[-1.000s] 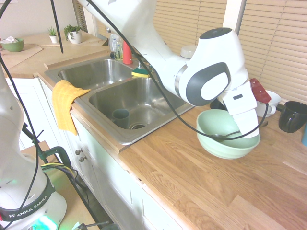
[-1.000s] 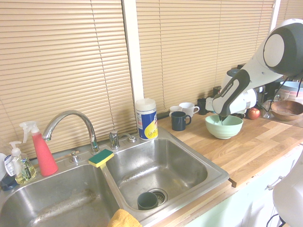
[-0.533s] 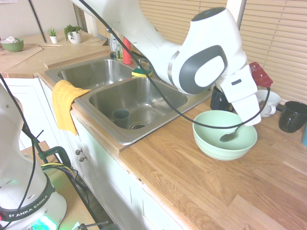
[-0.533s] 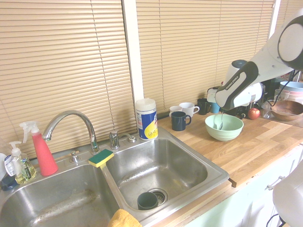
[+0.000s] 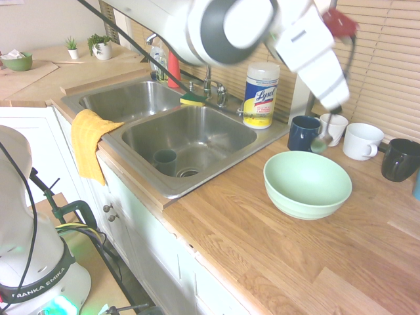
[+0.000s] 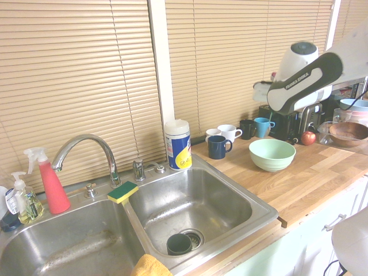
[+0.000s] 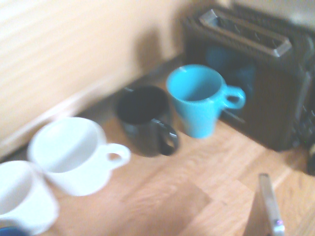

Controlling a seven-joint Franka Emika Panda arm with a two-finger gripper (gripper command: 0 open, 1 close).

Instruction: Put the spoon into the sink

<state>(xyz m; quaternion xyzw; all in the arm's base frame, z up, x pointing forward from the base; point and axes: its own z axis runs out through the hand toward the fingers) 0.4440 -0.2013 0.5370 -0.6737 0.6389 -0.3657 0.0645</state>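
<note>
You'll see the slim silver metal spoon [image 5: 323, 139] now hanging in the air, clear of the pale green ceramic bowl [image 5: 307, 183]; a second ago its small oval end sat inside that bowl. It dangles bowl-end down from the white two-finger gripper [image 5: 333, 107], which is pinched shut on the thin handle. The spoon hangs straight below the fingers, above the wooden countertop [image 5: 275, 243] just behind the green bowl, in front of the navy blue mug [image 5: 303, 133] and a white mug [image 5: 335, 128]. Since the earlier frame the arm has lifted a lot, and the white disinfectant-wipes canister with a yellow label [image 5: 260, 96] is now uncovered. In the wrist view the handle [image 7: 269, 204] shows as a pale strip at the bottom edge; beyond it are a turquoise mug [image 7: 197, 101], a black mug [image 7: 145, 119], two white mugs and a black toaster [image 7: 256, 73], all blurred. The brushed stainless-steel double sink [image 5: 190, 141] is well apart from the spoon, with a dark cup [image 5: 165, 161] in the nearer basin.
</note>
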